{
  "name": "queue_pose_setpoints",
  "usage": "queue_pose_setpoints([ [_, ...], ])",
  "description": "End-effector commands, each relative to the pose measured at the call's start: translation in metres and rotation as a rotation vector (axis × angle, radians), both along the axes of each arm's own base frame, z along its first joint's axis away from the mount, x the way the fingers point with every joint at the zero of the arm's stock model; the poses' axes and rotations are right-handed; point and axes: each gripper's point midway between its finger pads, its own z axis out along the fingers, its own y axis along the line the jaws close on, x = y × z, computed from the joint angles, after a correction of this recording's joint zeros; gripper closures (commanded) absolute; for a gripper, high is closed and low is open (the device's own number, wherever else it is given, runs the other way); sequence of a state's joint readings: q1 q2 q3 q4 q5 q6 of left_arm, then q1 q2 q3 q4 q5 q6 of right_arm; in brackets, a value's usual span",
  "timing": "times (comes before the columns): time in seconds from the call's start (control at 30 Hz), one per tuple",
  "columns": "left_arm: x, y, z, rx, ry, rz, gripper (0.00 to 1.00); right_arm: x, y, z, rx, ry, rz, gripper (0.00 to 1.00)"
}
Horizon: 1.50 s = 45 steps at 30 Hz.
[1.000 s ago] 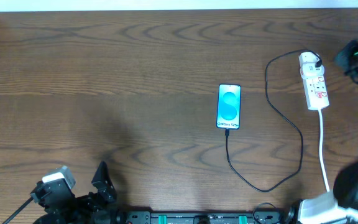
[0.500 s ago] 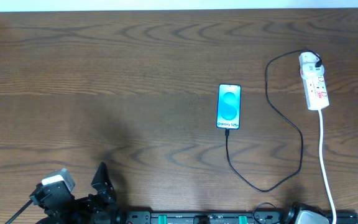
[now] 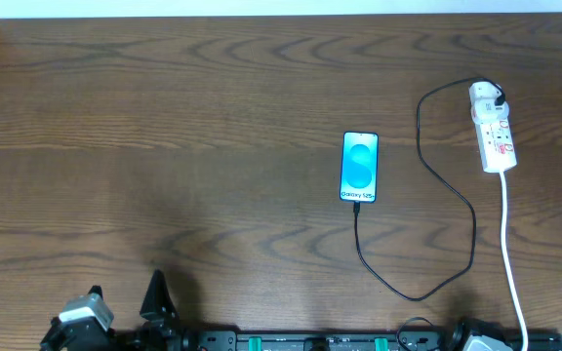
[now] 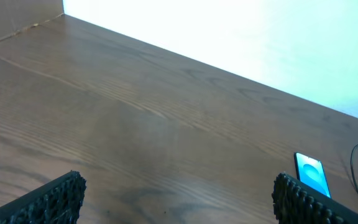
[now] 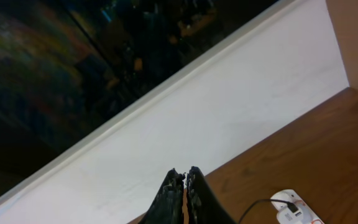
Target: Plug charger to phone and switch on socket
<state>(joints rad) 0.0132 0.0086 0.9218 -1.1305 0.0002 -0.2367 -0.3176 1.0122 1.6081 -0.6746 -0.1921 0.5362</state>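
Note:
The phone (image 3: pixel 360 167) lies flat mid-table with its turquoise screen lit; it also shows in the left wrist view (image 4: pixel 311 175). The black charger cable (image 3: pixel 454 200) runs from the phone's near end in a loop to a plug in the white socket strip (image 3: pixel 493 127) at the right, also seen in the right wrist view (image 5: pixel 293 211). My left gripper (image 4: pixel 176 199) is open and empty at the table's near left edge, far from the phone. My right gripper (image 5: pixel 184 179) is shut and empty, raised and pointing at the far wall; only a bit of that arm shows overhead (image 3: pixel 476 341).
The socket's white cord (image 3: pixel 510 249) runs down to the table's near right edge. A white wall (image 4: pixel 260 37) borders the far side of the wooden table (image 3: pixel 164 146). A black rail (image 3: pixel 310 341) lines the near edge.
The right arm has pulled back from beside the socket and mostly left the overhead view. The left arm has sunk lower at the near left edge. Phone, cable and socket have not moved.

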Motion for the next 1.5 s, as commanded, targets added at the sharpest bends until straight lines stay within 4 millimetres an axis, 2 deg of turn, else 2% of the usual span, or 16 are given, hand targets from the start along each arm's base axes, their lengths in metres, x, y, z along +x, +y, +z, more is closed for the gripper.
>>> queue_pose_setpoints([
  [0.0, -0.003, 0.002, -0.003, -0.005, 0.009, 0.017, 0.04, -0.004, 0.010, 0.004, -0.017, -0.011, 0.051, 0.97],
  [0.13, -0.009, 0.002, -0.017, -0.006, 0.070, 0.017, 0.04, -0.004, 0.020, 0.005, -0.015, -0.018, 0.108, 0.97],
  [0.43, -0.008, 0.002, -0.016, -0.006, 0.068, 0.018, 0.04, -0.009, 0.034, 0.009, -0.020, -0.033, 0.152, 0.97],
  [0.53, -0.003, 0.004, -0.010, -0.002, 0.035, 0.027, 0.04, -0.013, 0.038, 0.012, -0.024, -0.043, 0.163, 0.96],
  [0.77, 0.027, 0.004, 0.003, -0.002, -0.069, 0.026, 0.04, -0.024, 0.040, 0.019, -0.034, -0.069, 0.158, 0.95],
  [0.93, 0.052, 0.005, 0.002, -0.002, -0.125, 0.026, 0.04, -0.036, 0.043, 0.026, -0.051, -0.098, 0.154, 0.94],
  [1.47, 0.128, 0.000, -0.042, -0.007, -0.269, -0.011, 0.04, -0.071, 0.058, 0.044, -0.090, -0.180, 0.179, 0.92],
])
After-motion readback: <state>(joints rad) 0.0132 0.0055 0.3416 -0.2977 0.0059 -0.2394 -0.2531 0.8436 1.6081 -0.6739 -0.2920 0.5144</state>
